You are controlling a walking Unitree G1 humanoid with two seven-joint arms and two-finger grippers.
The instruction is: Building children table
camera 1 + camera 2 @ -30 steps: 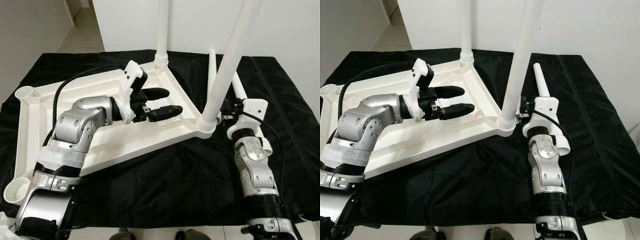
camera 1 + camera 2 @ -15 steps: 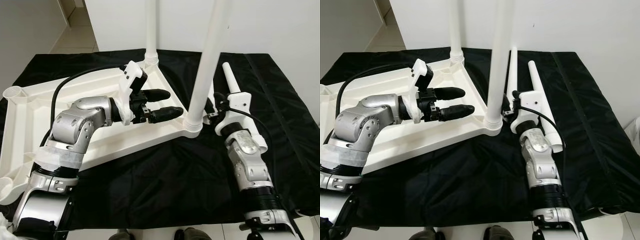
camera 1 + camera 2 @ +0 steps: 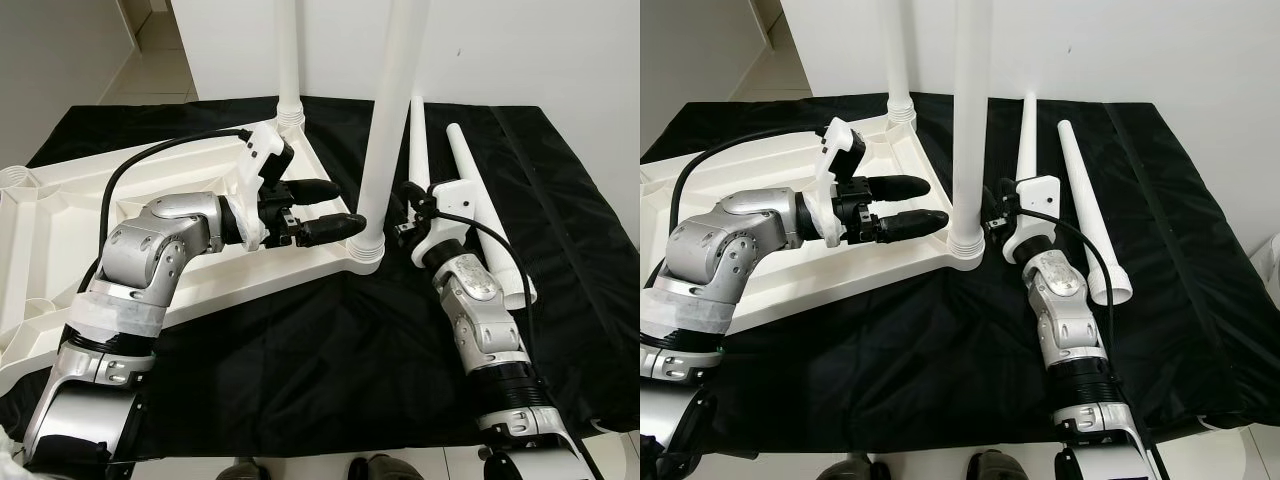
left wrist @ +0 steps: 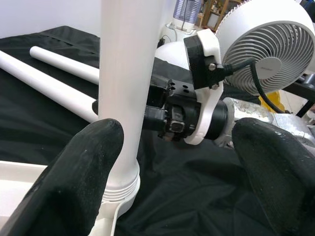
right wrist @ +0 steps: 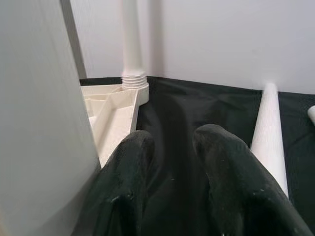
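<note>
Upturned white plastic tabletop (image 3: 60,250) carried two screwed-in white legs (image 3: 970,110); two loose tapered legs (image 3: 1085,200) lay beside near-shut empty right claw (image 3: 408,215); left claw (image 3: 335,208) open, empty, over tabletop.

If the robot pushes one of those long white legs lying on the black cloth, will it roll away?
Probably a little. The loose leg is round and smooth, so it could roll, likely curving since it tapers. The black cloth may slow it. It looks stiff, hollow and light.

Loose legs (image 3: 1080,190) right of tabletop (image 3: 760,180)
</note>
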